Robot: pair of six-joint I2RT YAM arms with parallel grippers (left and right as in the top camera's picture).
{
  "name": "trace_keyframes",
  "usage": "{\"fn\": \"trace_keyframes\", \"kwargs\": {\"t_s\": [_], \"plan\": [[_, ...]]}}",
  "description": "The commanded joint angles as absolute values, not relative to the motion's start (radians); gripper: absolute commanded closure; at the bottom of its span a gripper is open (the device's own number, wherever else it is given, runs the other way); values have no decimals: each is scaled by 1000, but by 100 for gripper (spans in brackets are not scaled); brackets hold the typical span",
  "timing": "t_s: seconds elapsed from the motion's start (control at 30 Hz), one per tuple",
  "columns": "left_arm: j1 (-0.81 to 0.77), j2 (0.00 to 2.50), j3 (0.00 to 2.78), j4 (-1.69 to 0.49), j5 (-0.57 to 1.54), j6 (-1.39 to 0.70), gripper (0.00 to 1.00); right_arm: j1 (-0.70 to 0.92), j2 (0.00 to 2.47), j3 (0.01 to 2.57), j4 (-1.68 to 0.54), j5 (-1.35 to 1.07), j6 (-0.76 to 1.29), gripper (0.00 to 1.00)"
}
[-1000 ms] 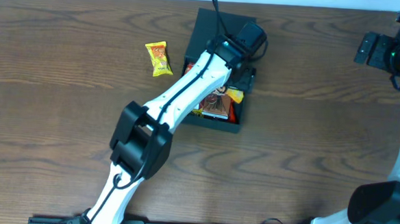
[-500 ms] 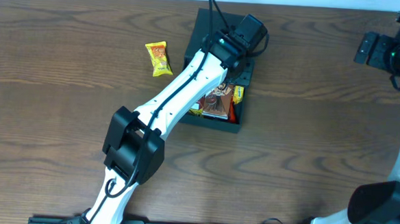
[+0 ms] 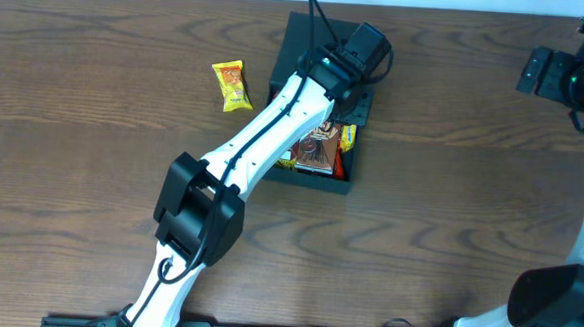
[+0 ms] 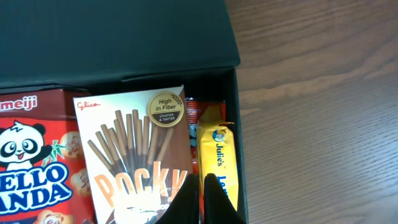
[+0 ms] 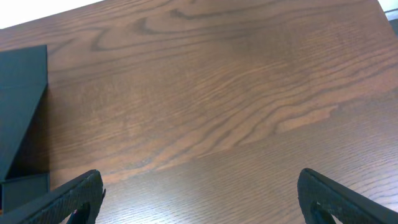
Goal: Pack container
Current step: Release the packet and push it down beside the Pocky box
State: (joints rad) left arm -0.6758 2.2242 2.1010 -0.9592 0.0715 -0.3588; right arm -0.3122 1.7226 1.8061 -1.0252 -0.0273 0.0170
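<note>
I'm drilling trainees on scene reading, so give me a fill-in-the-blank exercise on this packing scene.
In the container, the Pocky box lies between the Hello Panda box and the ____ Julie's packet.
The left fingers are ____.
The right fingers are ____.
Missing: yellow; shut; open.

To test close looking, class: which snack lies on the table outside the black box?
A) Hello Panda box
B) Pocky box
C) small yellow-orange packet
C: the small yellow-orange packet lies on the table apart from the black box, while the Pocky box and Hello Panda box sit inside it.
</note>
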Motion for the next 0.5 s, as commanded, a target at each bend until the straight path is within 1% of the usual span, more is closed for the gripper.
{"fn": "trace_keyframes", "kwargs": {"t_s": [0.0, 0.1, 0.47], "plan": [[-675, 2257, 2097, -952, 98, -336, 94, -320, 1696, 1831, -1030, -34, 6, 1], [-675, 2267, 2097, -935, 130, -331, 94, -320, 1696, 1831, -1029, -34, 6, 1], [-675, 2270, 2094, -912, 132, -310, 94, -320, 1696, 1831, -1029, -34, 6, 1]]}}
